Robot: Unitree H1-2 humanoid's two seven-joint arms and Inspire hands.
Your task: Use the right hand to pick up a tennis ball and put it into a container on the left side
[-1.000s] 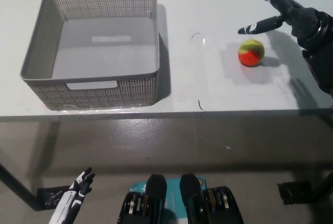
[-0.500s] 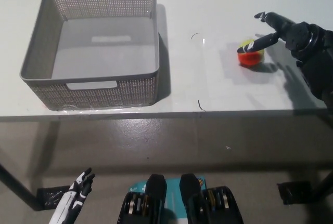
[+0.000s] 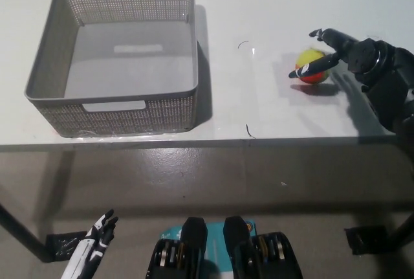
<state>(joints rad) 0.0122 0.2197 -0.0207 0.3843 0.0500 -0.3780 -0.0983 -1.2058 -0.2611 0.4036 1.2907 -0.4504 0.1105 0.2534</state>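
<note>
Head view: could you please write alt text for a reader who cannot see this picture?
The robot's black right hand reaches around a yellow and orange tennis ball on the right side of a white table, fingers apart, not yet closed. An empty grey perforated plastic basket stands on the left. The white left hand hangs low, below the table.

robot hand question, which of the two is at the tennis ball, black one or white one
The black right robot hand, on the table with fingers spread around the tennis ball. The white left robot hand hangs low at the lower left, below the table edge, far from the ball.
</note>
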